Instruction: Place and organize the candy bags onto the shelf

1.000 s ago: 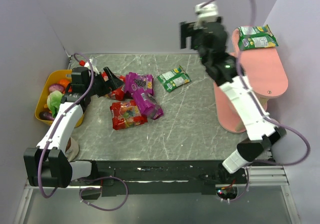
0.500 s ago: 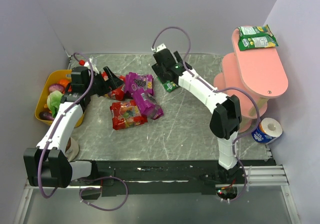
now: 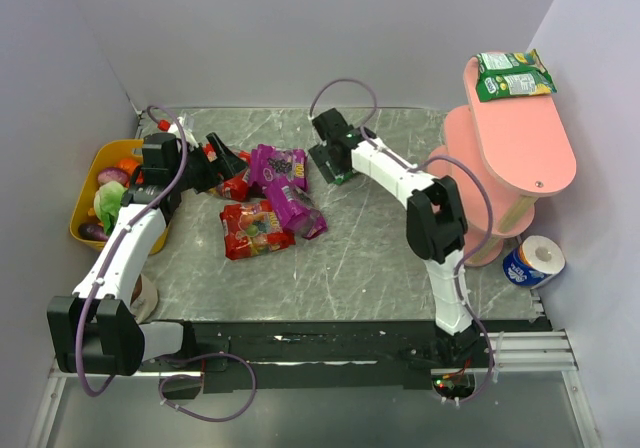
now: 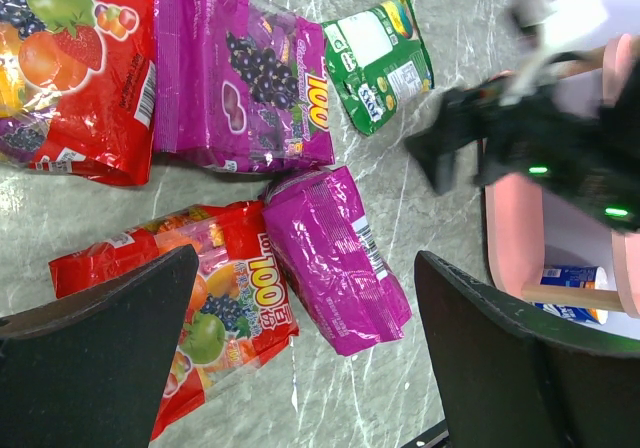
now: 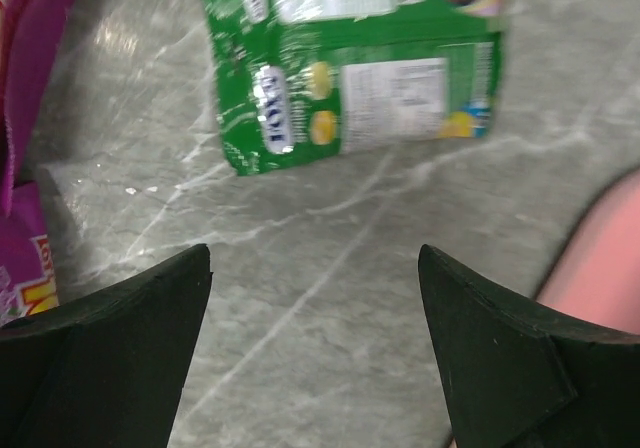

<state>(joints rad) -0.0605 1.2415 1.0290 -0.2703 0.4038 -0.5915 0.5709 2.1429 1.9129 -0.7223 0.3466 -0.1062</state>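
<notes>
One green candy bag (image 3: 513,74) lies on the top board of the pink shelf (image 3: 535,153). A second green bag (image 3: 346,175) (image 5: 350,58) lies flat on the table. My right gripper (image 3: 328,158) (image 5: 313,250) hovers open just short of it, with only bare table between its fingers. Two purple bags (image 3: 280,166) (image 3: 297,210) and a red bag (image 3: 255,230) lie in a loose pile left of centre. Another red bag (image 4: 80,78) lies beside them. My left gripper (image 3: 225,166) (image 4: 305,258) hangs open above this pile, holding nothing.
A yellow bowl (image 3: 84,213) of toy vegetables stands at the table's left edge. A blue-and-white roll (image 3: 533,260) stands by the shelf's foot at the right. The shelf's pink edge (image 5: 600,258) is close to my right gripper. Walls close in the left, back and right.
My right arm has swung from high beside the shelf top down to the table, and now hovers at the green bag. Its jaws have narrowed a little. The left arm has not moved.
</notes>
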